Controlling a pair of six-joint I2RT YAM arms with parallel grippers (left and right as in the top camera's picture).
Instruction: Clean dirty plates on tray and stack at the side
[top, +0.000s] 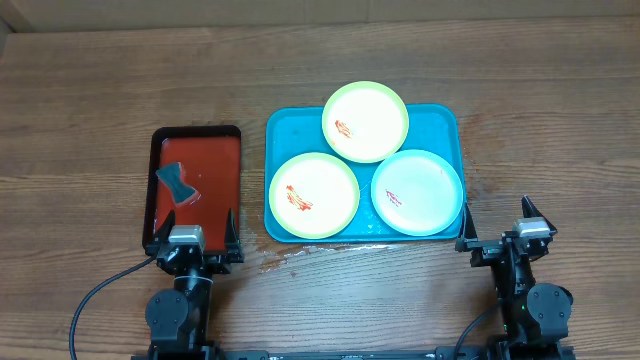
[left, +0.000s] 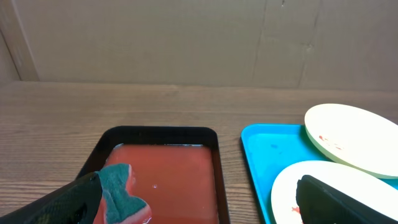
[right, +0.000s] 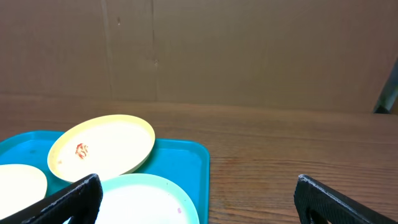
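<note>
Plates, count three, all on the tray (top: 285, 130):
- Yellow-green rimmed plate, far (top: 365, 121): white centre with a red smear on its left side. It juts past the tray's far rim, overlaps the far edges of the other two and sits tilted in the wrist views.
- Yellow-green rimmed plate, near left (top: 313, 194): white centre with a red smear left of the middle. It lies flat.
- Pale blue plate, near right (top: 417, 191): white centre with one faint small mark near its left rim. It lies flat.

Trays, count two, side by side on the wooden table (top: 90, 120) and apart:
- The turquoise tray holds the plates.
- The black-rimmed red tray (top: 215, 165), to its left, holds one teal sponge (top: 177, 184).

Grippers, count two:
- Left gripper (top: 194, 232): jaws spread wide and holding nothing, at the near end of the red tray. The sponge lies just ahead, toward its left finger. The near left plate lies beyond its right finger, apart from it.
- Right gripper (top: 497, 222): jaws spread wide and holding nothing, just off the turquoise tray's near right corner. The pale blue plate lies ahead and to the left of its left finger, not between the jaws.

Other:
- One wet patch (top: 285, 258) on the table, by the turquoise tray's near edge.
- One black cable (top: 100, 295), beside the left arm.
</note>
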